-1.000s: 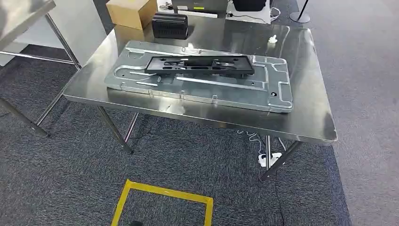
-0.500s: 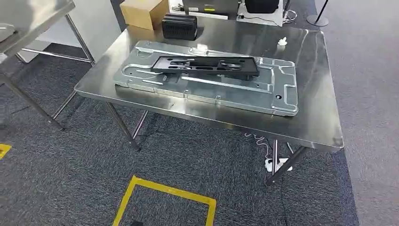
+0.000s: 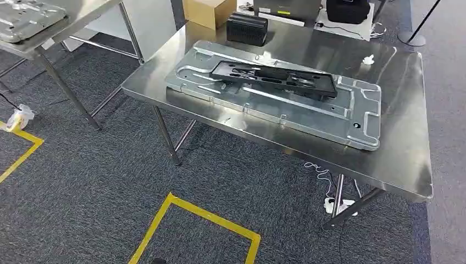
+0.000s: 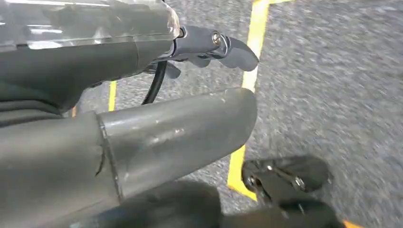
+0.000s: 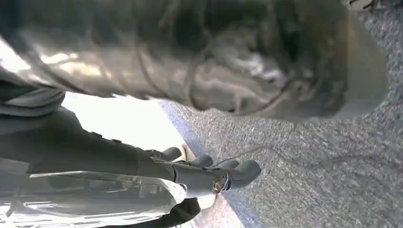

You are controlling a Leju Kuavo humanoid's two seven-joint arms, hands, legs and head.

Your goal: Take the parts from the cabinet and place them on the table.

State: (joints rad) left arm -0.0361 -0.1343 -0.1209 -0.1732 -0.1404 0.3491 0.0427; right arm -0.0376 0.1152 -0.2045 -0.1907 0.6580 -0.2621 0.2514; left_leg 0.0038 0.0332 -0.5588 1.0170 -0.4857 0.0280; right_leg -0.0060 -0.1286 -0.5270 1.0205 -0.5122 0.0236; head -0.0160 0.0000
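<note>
A stamped metal panel (image 3: 277, 93) is laid flat along the front edge of the steel desk (image 3: 406, 165), reaching nearly to its right edge. A black plastic bracket (image 3: 273, 78) is rested on top of the panel, lengthwise, toward the panel's back side. At the desk's back edge a black ribbed box (image 3: 247, 28) is stood, w/ a cardboard box (image 3: 207, 10) just beside it at the back-left corner; contents of both can't be told. A small white item (image 3: 367, 59) is seen nr the back-right corner. A 2nd metal panel (image 3: 25, 19) is lain on another desk at far left. Yellow tape (image 3: 192, 212) is marked on the carpet.

Left robot hand (image 4: 214, 47) is hung over carpet, well apart from the parts, fingers open, nothing held. Right robot hand (image 5: 209, 173): same, fingers open, nothing gripped.
</note>
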